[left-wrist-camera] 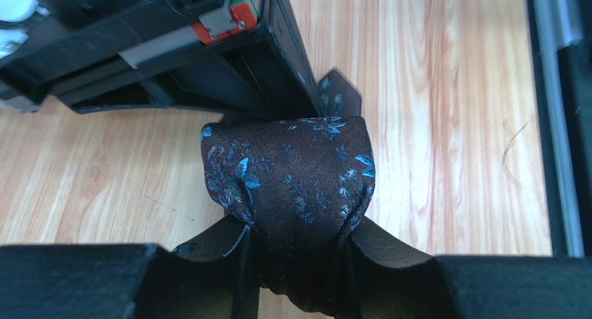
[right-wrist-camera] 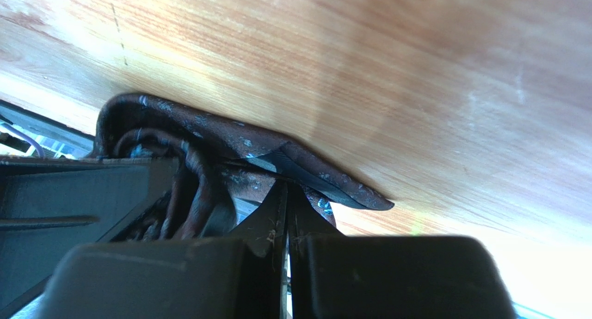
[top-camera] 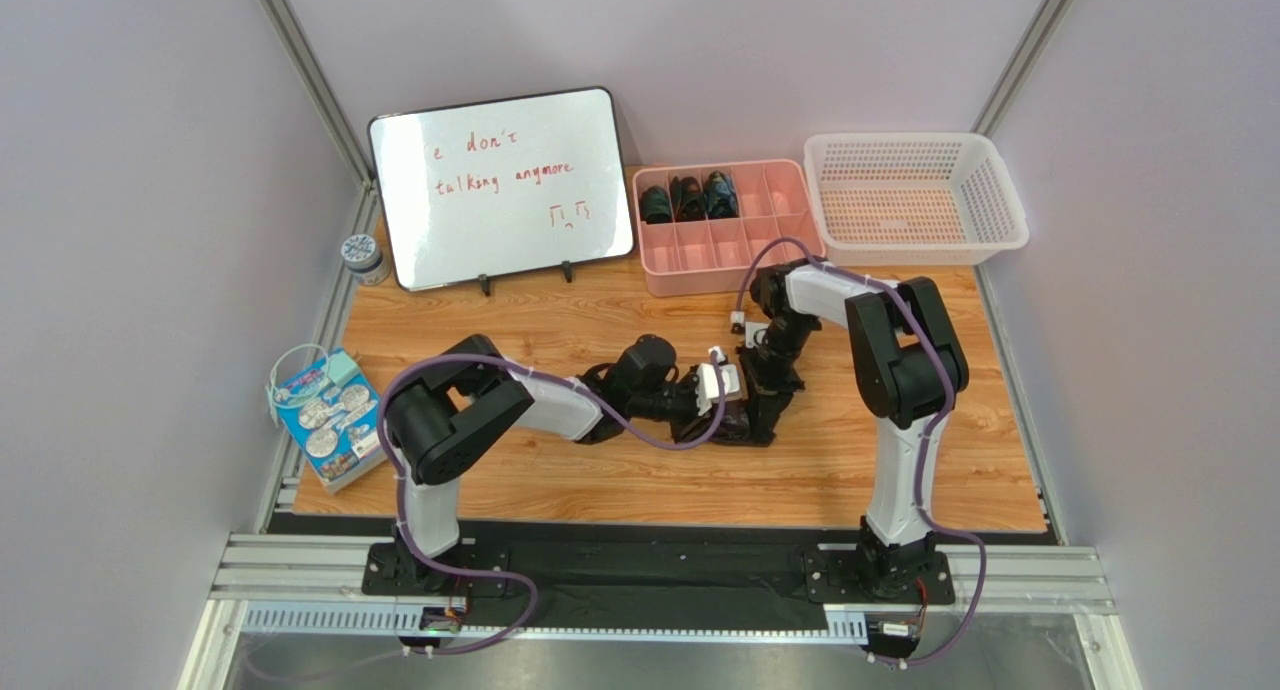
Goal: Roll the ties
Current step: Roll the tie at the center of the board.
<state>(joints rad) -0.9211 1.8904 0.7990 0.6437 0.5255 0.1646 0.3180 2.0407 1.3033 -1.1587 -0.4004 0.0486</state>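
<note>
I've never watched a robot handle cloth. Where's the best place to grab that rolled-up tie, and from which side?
Probably across its width, with a finger on each edge of the roll, coming in low from the left as the left gripper does. The rolled tie is soft and bunches there, but that squeeze should keep its layers together.

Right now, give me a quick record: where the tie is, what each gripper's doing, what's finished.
tie in work: partly rolled tie, at the middle of the table
left gripper: shut on the roll
right gripper: shut on the tie's loose end
finished: three rolled ties in the pink tray, back compartments
</note>
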